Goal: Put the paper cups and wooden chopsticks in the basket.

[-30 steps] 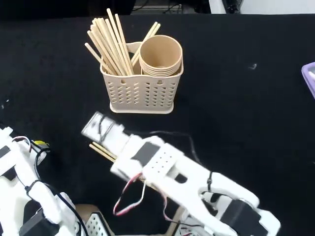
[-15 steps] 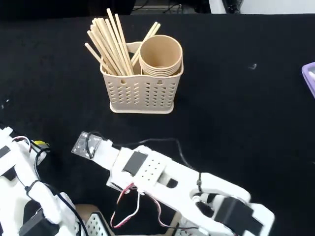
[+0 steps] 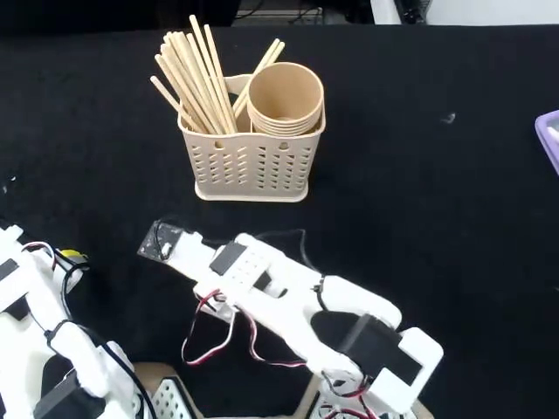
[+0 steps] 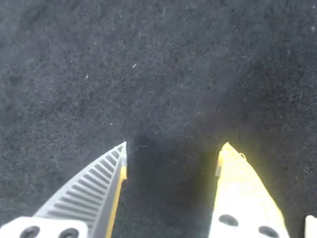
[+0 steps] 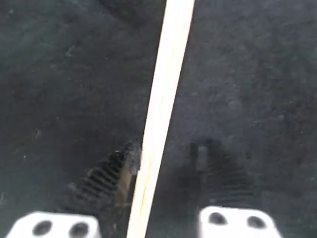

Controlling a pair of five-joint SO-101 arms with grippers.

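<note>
A perforated beige basket (image 3: 253,166) stands at the back of the black cloth. It holds a stack of paper cups (image 3: 286,98) and a bundle of wooden chopsticks (image 3: 192,74). My right gripper (image 3: 162,243) lies low in front of the basket, stretched toward the left. In the right wrist view it (image 5: 163,158) is open, with a loose wooden chopstick (image 5: 166,84) lying on the cloth between its fingers, close against one finger. My left gripper (image 4: 173,148) is open over bare cloth with nothing between its fingers.
The left arm (image 3: 44,349) sits at the near left corner. A purple object (image 3: 550,135) shows at the right edge. A small speck (image 3: 447,117) lies on the cloth to the right of the basket.
The right arm has swung left and dropped lower toward the cloth, now covering the loose chopsticks that showed beside it a second ago. The left arm has kept still.
</note>
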